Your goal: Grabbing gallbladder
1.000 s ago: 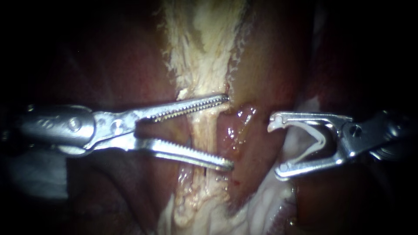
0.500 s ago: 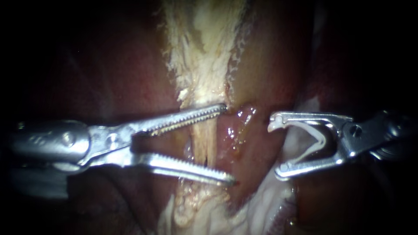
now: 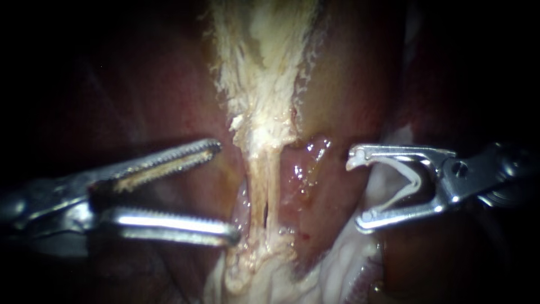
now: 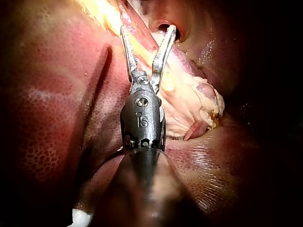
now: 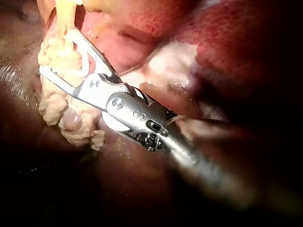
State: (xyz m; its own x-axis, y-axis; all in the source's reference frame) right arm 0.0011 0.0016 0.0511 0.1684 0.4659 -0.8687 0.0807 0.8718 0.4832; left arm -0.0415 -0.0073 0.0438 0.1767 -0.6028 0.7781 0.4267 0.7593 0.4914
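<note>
Tapering down the middle of the endoscope view, the gallbladder (image 3: pixel 261 73) shows as a pale, cream-yellow wedge with frayed, fibrous edges. It narrows to a thin, split strand (image 3: pixel 263 188) and widens again into lumpy pale tissue below. Just right of the strand lies a wet, glistening red patch (image 3: pixel 304 169). Smooth, dark-red liver (image 3: pixel 140 84) flanks the gallbladder on the left; in the left wrist view the liver's surface (image 4: pixel 47 118) is finely stippled.

The left instrument (image 3: pixel 226 191) is bright steel, with two long, narrow jaws bearing fine cross-serrations. The jaws are spread in a wide V and grip nothing. Their tips lie just left of the strand; whether the lower tip touches the pale edge cannot be told. In the left wrist view (image 4: pixel 149 33) a pink strip of tissue shows in the gap between them.

The right instrument (image 3: pixel 358 191) has shorter, broader jaws with hooked tips. They stand wide apart yet cradle a white, V-shaped clip (image 3: pixel 409 180), one limb lying along each jaw. The tips sit right of the red patch, apart from the strand. In the right wrist view (image 5: pixel 57 52) they lie against knobbly cream tissue (image 5: pixel 61 113).
</note>
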